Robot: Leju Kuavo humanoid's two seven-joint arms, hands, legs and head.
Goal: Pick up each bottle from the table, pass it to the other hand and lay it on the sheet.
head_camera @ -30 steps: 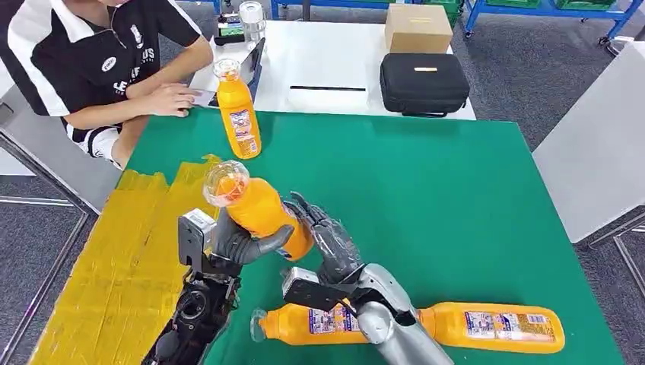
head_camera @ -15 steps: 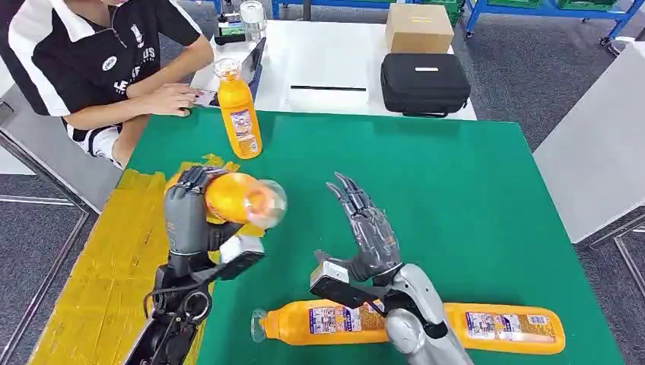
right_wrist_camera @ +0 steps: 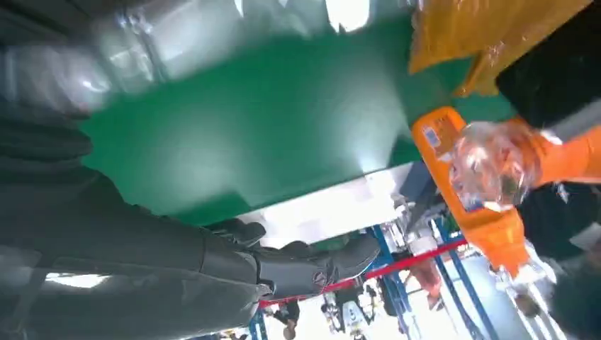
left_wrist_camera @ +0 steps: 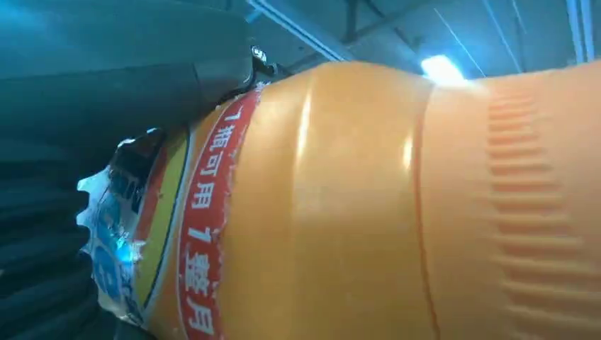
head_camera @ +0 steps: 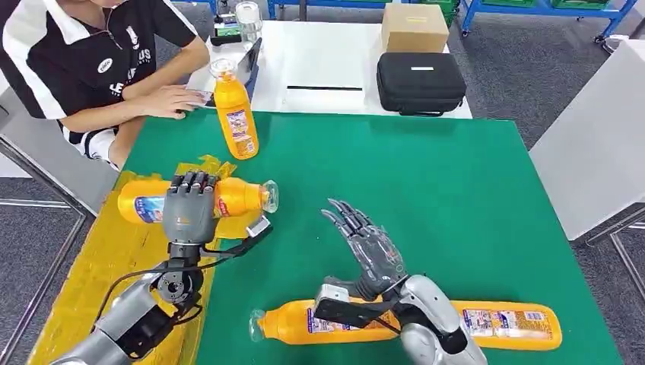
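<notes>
Orange upright bottle (head_camera: 235, 112) stands beyond the yellow sheet (head_camera: 114, 266), near a person's hand (head_camera: 173, 99)

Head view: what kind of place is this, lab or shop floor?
Probably a robot test lab or workshop. A green-covered table serves as the work area, a person sits at a white desk beside it, and blue metal racks line the back.

1. Still gripped by the left hand (head_camera: 189, 211) alone.
2. Carried bottle (head_camera: 242, 197) turned level, cap toward frame right, shifted from frame centre to centre left over the yellow sheet (head_camera: 99, 274).
3. Right hand drawn back toward lower centre, fingers spread, holding nothing.
</notes>
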